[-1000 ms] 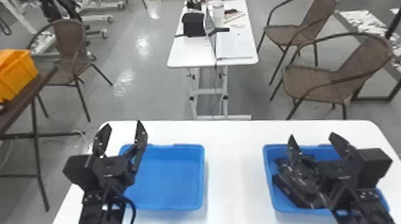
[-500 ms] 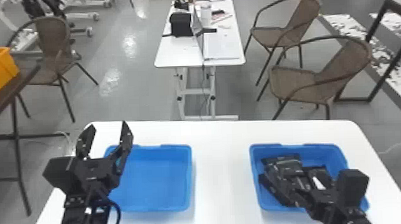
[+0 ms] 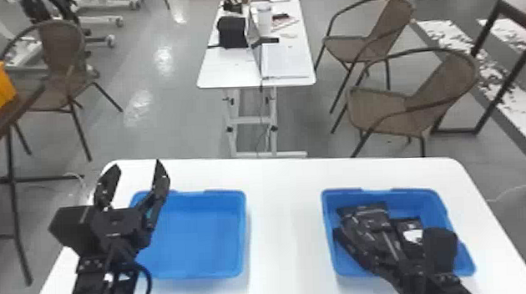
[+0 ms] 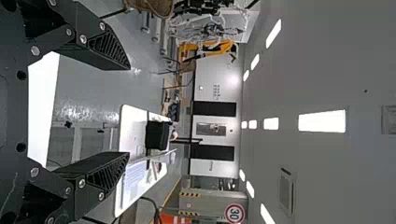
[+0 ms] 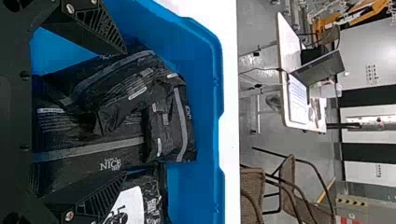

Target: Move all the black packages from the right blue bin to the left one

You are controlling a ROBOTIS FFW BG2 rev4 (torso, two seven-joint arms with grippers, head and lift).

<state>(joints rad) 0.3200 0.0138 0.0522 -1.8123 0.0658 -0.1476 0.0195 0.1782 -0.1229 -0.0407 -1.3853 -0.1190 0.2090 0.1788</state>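
The black packages [image 5: 88, 140] lie piled in the right blue bin [image 5: 208, 88]: soft, creased wrapping, grey bands, one large white printed patch [image 5: 133, 203]. Right wrist view: fine pale lettering on the wrapping; the right pincer [image 5: 125, 112] has its fingers wide apart over the pile, gripping nothing. Head view: both bins stand on the white worktop [image 3: 283, 223], well apart; the left pincer [image 3: 137, 164], fingers spread and unloaded, is positioned at the outer side of the left blue bin [image 3: 194, 234].
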